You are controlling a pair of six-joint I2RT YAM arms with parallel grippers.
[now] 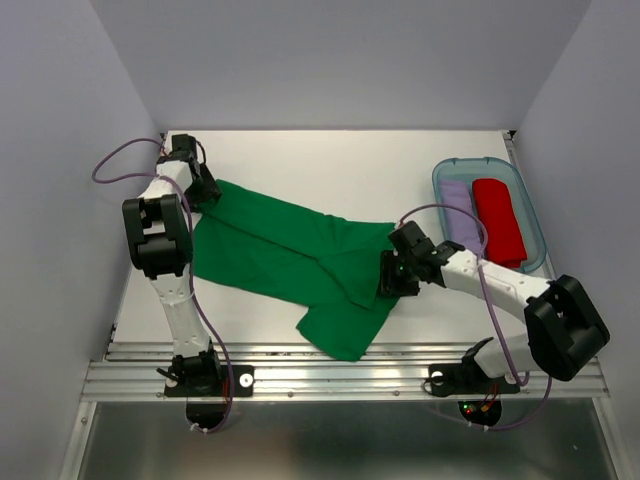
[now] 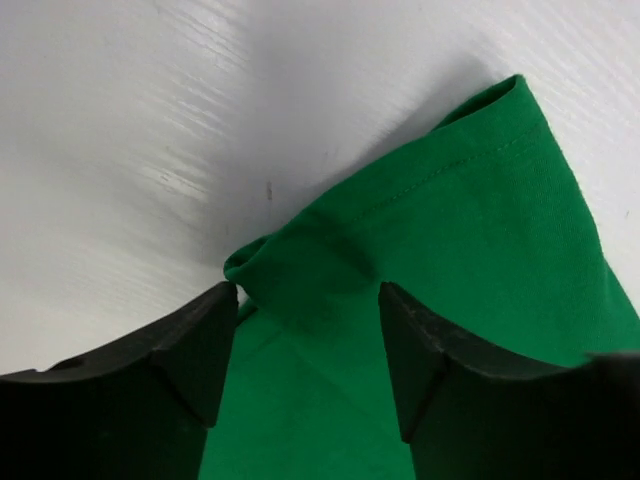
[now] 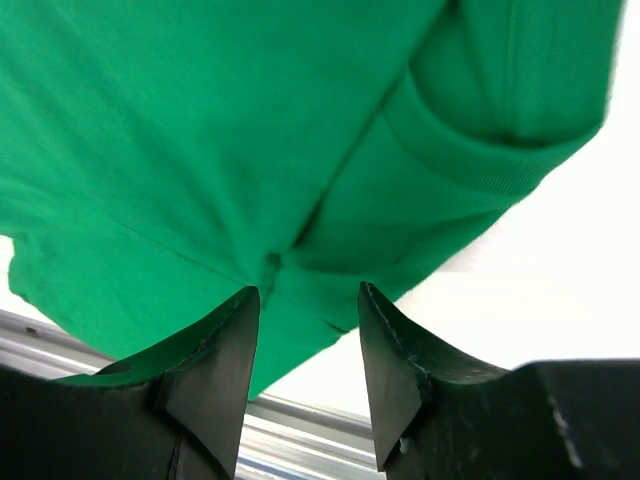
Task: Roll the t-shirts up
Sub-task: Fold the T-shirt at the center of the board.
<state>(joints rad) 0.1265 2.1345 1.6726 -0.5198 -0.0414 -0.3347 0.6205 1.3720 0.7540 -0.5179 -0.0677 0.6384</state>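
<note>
bright green soft cloth t-shirt (image 1: 290,255): likely limp, light, bunches | best hold: hemmed corners | left gripper (image 2: 308,292): jaws apart over hem fold | right gripper (image 3: 308,290): jaws apart, holding nothing

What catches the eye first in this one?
A bright green shirt lies spread and creased across the middle of the table. The left pincer, open, sits at its far-left corner; the right pincer, open, at its right end. At the right, a bin holds a lilac shirt and a red shirt, side by side.
</note>
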